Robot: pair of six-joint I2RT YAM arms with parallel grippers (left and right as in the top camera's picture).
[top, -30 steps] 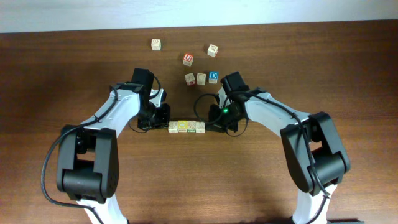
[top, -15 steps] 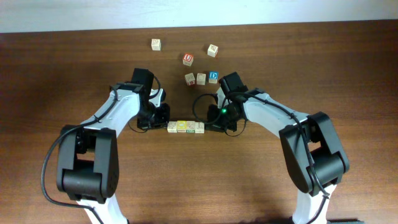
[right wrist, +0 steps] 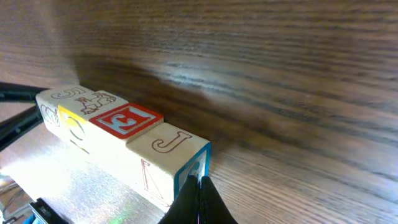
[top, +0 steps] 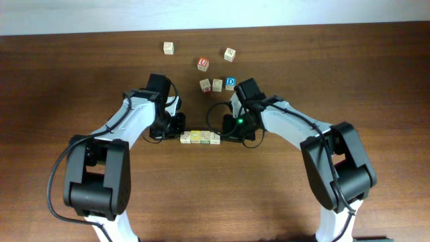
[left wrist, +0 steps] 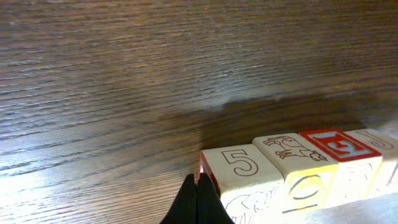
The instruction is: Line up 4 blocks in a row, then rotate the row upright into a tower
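Four pale wooden blocks point(top: 200, 137) lie in a tight row mid-table. In the left wrist view they read "5" point(left wrist: 239, 168), an animal drawing point(left wrist: 289, 149), a red "E" point(left wrist: 339, 144) and "J" point(left wrist: 379, 140). My left gripper point(top: 177, 136) is shut and empty, and its tip point(left wrist: 198, 184) rests against the "5" block's end face. At the opposite end my right gripper point(top: 224, 136) is also shut and empty. Its tip point(right wrist: 200, 184) touches the blue end face of the "J" block point(right wrist: 168, 146). The red "E" block point(right wrist: 124, 119) sits beside the "J" block.
Several loose cubes lie behind the row: a red "U" cube point(top: 203, 64), a blue "D" cube point(top: 230, 83), two pale cubes point(top: 205, 85) point(top: 218, 85) beside the "D" cube, and two more point(top: 168, 48) point(top: 230, 54) farther back.
The right arm has edged slightly toward the left one, and the row of blocks has shifted a little to the left. Both grippers stay shut.
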